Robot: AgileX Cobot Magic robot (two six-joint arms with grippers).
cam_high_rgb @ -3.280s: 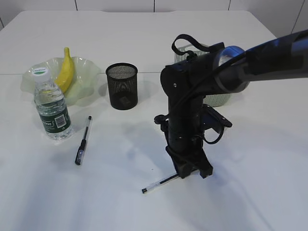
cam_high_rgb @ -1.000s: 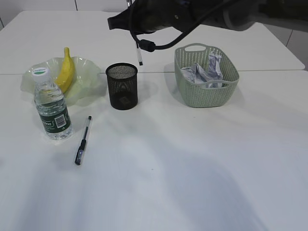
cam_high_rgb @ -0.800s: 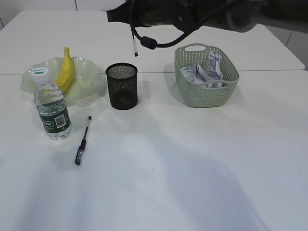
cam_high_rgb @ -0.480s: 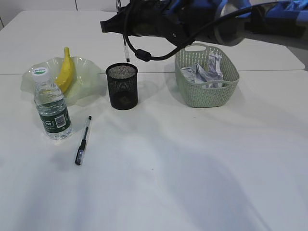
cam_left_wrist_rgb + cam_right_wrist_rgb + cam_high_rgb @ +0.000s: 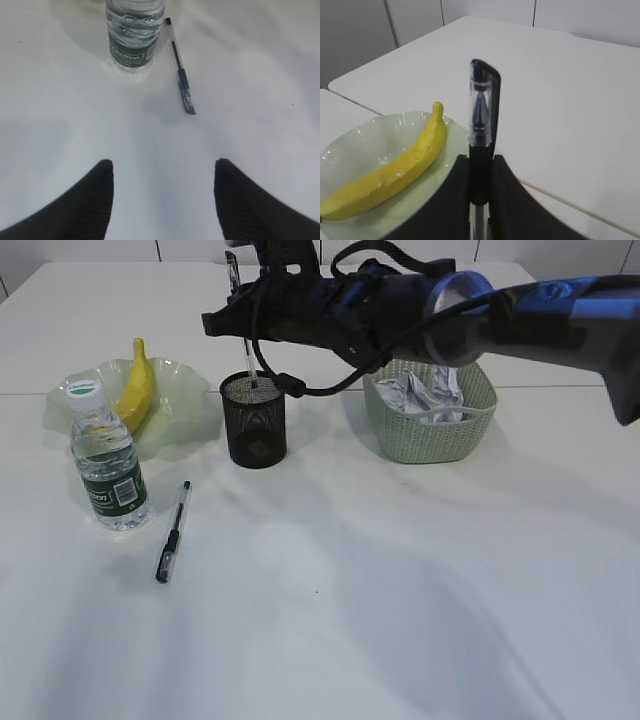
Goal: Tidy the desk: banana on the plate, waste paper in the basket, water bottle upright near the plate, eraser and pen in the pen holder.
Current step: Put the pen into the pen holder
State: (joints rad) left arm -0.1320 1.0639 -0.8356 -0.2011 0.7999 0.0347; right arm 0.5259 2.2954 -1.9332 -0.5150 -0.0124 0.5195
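My right fingers point(image 5: 479, 200) are closed on a pen point(image 5: 481, 150), held upright, capped end at 12 o'clock. In the exterior view this pen point(image 5: 248, 365) hangs vertically with its lower tip at the mouth of the holder point(image 5: 254, 420); whether the tip is inside the rim, I cannot tell. The right arm point(image 5: 400, 310) reaches across from 3 o'clock, above the basket point(image 5: 425, 430).

My left fingers point(image 5: 160, 200) are spread wide and hold nothing. They hover over bare tabletop point(image 5: 60, 125). A second pen point(image 5: 180, 67) lies flat at 12 o'clock from them, just beside the bottle point(image 5: 134, 30), not touching it.

In the exterior view:
- The bottle point(image 5: 106, 458) stands upright near the plate point(image 5: 180, 405), at 7 o'clock from it.
- The banana point(image 5: 136, 390) lies on the plate.
- The second pen point(image 5: 172, 532) lies on the tabletop at 4 o'clock from the bottle.
- Crumpled paper point(image 5: 425, 392) sits in the basket.
- A small dark item shows through the holder's mesh at the bottom; too small to identify.
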